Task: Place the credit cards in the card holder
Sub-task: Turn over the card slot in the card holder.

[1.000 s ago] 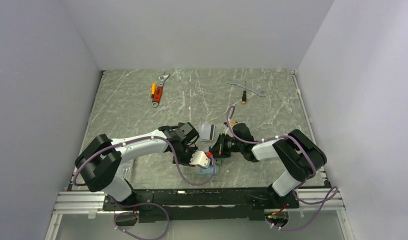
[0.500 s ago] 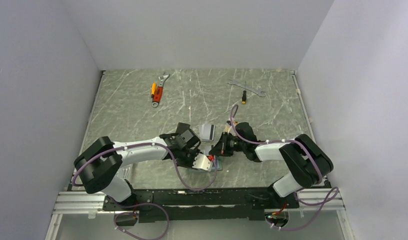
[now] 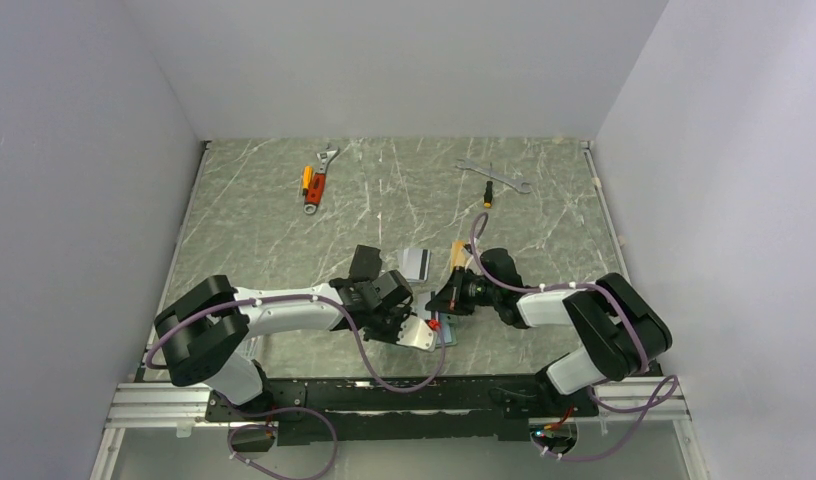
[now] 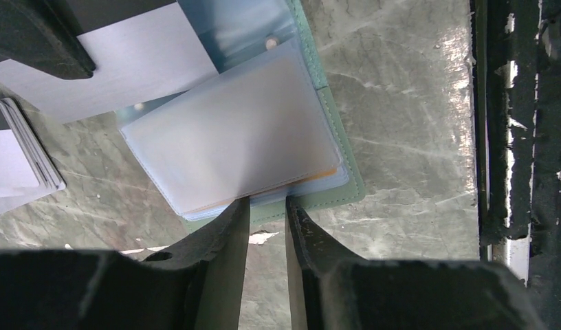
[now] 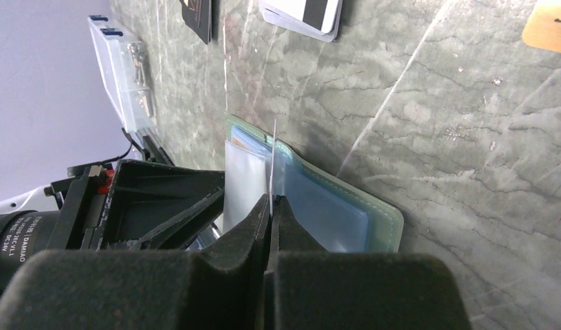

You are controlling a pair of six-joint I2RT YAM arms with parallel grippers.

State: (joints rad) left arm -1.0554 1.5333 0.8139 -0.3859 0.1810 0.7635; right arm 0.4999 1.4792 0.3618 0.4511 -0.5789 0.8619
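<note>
One silver-grey card (image 5: 273,155), pinched edge-on in the right gripper (image 5: 271,201), pointed into the open card holder (image 5: 384,218) lying on the table (image 5: 470,124) just below. The left gripper (image 4: 267,204), narrowly parted, sat at its near edge.

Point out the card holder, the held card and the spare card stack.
card holder (image 5: 386,227): right wrist view, green rim.
held card (image 5: 272,158): right wrist view, upper edge.
card stack (image 5: 302,14): right wrist view, top card.
</note>
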